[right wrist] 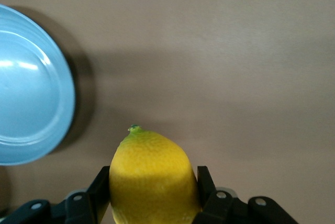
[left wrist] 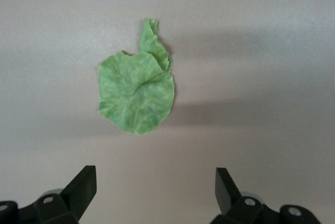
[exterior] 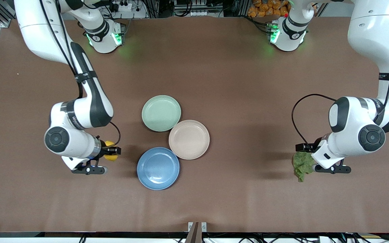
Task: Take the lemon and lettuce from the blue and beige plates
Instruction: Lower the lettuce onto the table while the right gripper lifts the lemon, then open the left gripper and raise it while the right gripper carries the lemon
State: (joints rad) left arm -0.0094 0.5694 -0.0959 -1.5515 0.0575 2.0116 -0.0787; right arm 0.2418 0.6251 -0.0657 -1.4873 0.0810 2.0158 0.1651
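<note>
lemon [right wrist: 152, 177] – clamped in right claw [exterior: 110, 152] above desk [exterior: 235, 84] beside blue plate [exterior: 158, 168] | lettuce [left wrist: 137, 93] – flat on desk under left claw [left wrist: 154, 192], fingers apart | three plates clustered mid-desk: blue, beige plate [exterior: 189, 139], mint plate [exterior: 161, 112], rims touching

Mint-green plate [exterior: 161, 112] on brown table [exterior: 235, 77]; orange items [exterior: 267, 8] past table edge.
</note>
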